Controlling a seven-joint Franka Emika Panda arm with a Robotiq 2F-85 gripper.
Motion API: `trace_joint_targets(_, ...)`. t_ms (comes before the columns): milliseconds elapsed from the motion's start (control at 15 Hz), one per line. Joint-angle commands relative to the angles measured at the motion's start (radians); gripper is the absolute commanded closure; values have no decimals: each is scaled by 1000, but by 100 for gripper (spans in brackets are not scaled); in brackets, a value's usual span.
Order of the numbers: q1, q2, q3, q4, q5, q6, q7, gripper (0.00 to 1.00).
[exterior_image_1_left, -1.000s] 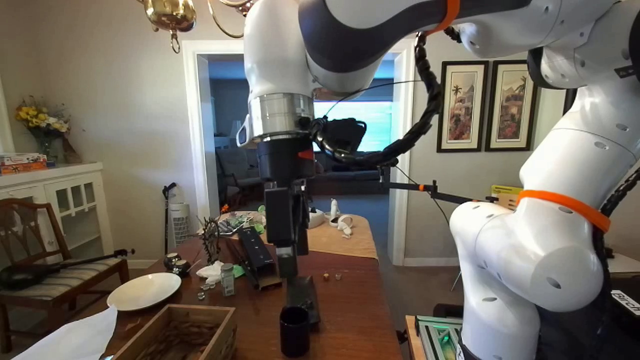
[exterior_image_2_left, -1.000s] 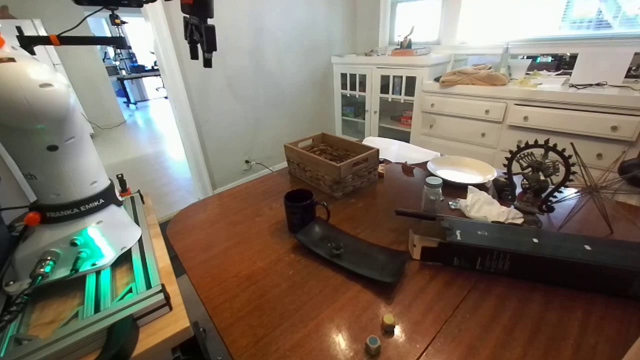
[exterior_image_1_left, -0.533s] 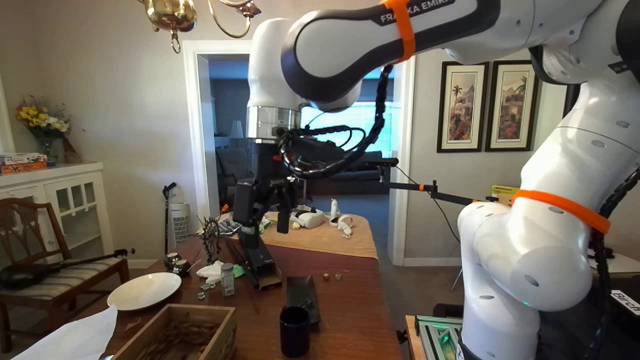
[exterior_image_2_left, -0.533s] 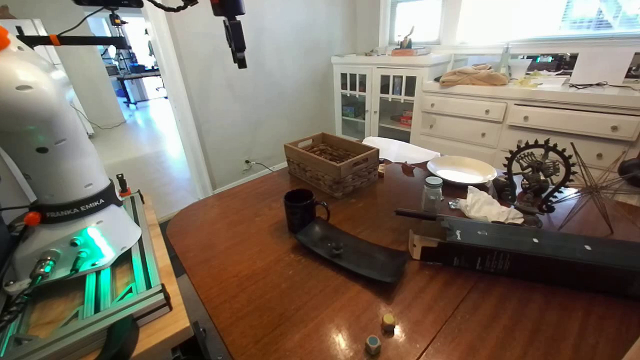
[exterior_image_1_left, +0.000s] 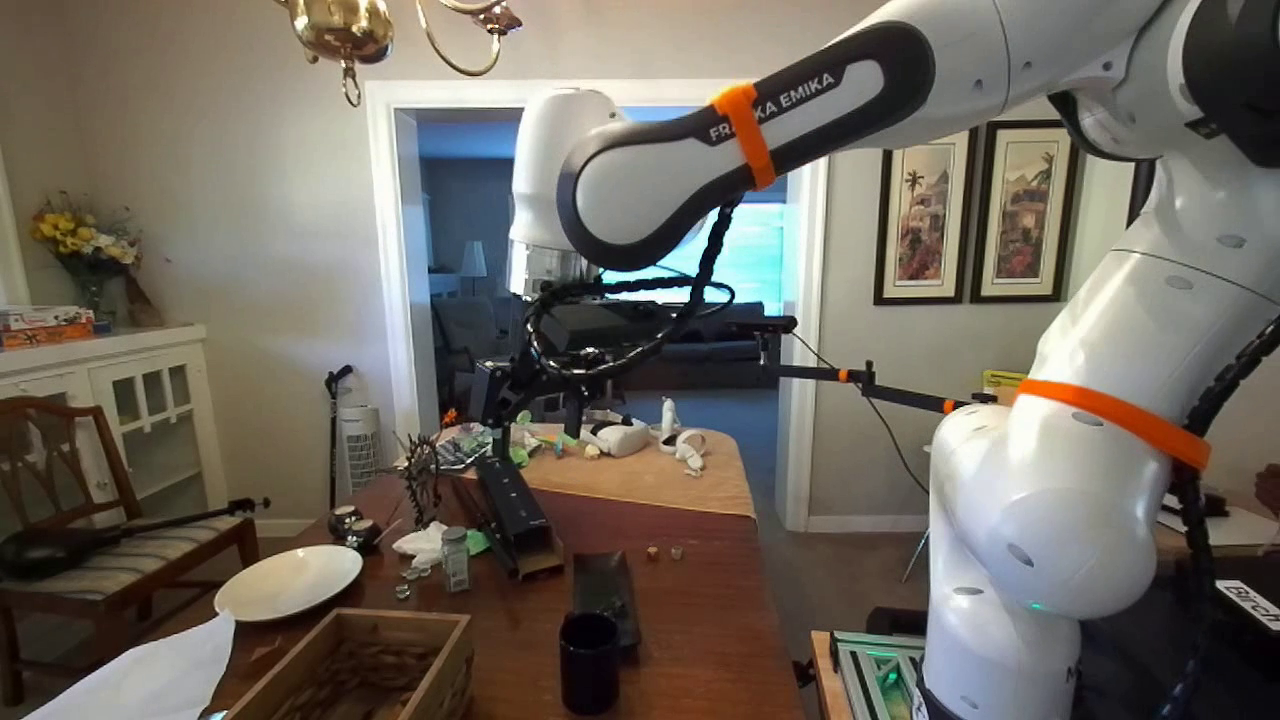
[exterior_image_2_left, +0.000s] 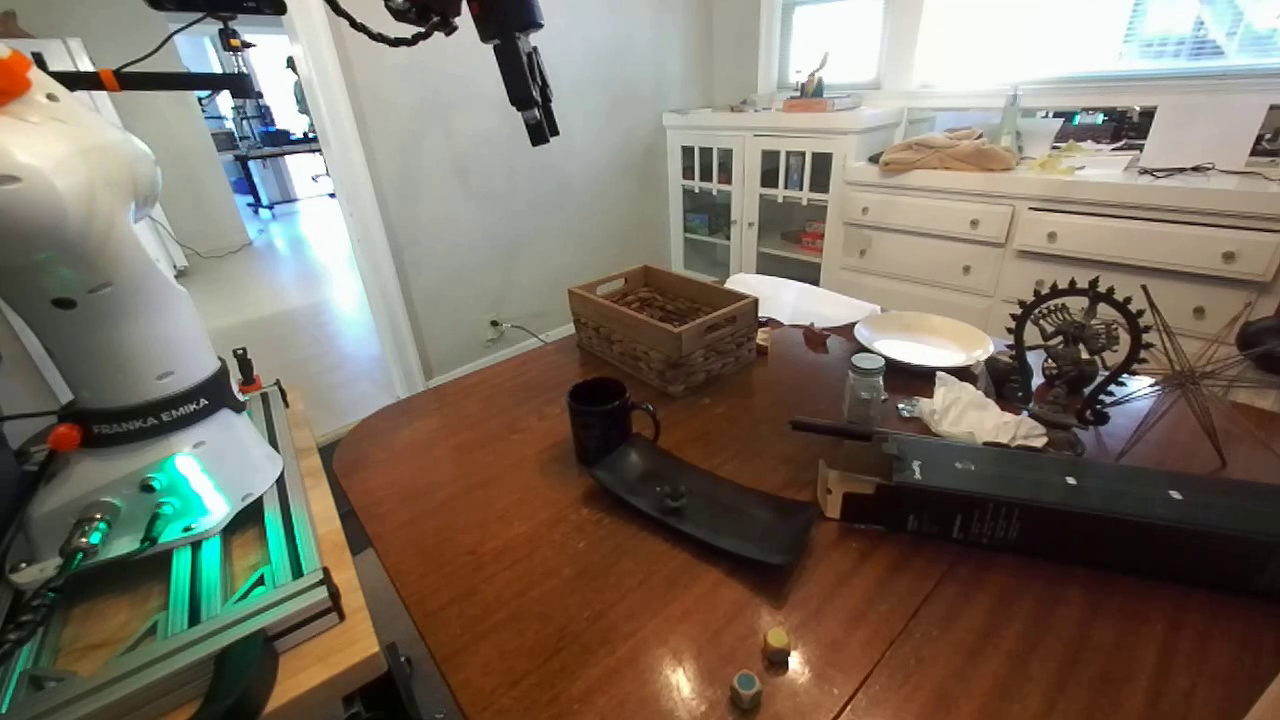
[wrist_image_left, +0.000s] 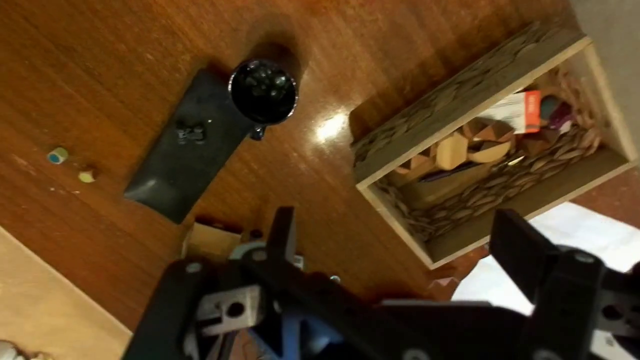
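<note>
In an exterior view, see the end effector (exterior_image_1_left: 537, 437) released and spread wide, hanging above the counter (exterior_image_1_left: 690, 630). In an exterior view, find the black mug (exterior_image_2_left: 598, 425) just beside the left end of the curved black tray (exterior_image_2_left: 735, 520), with the wicker-sided wooden crate (exterior_image_2_left: 660, 345) beyond, to the right. In the wrist view, notice wooden blocks (wrist_image_left: 451, 151) inside the crate, small faceted blocks (wrist_image_left: 57, 155) left of the tray.

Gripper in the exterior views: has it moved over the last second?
Yes. In an exterior view the gripper has moved rightward across the picture, narrowing the gap there to the white cabinet.
</note>
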Motion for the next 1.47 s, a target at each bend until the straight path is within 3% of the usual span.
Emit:
trace_joint_targets(0,-38,-8,10,-34,-96,16,73,0)
trace_joint_targets(133,-41,-4,3,-26,-113,-27,78,0)
trace_joint_targets(667,-25,2,-14,-21,-99,-10,58,0)
trace_joint_targets(800,-89,23,32,-11,-178,17,230,0)
trace_joint_targets(1067,-126,43,6,10,-262,-3,350,0)
trace_joint_targets(1200,-138,51,-29,12,-285,10,364,0)
trace_joint_targets(1400,-127,88,-129,23,-186,-28,307,0)
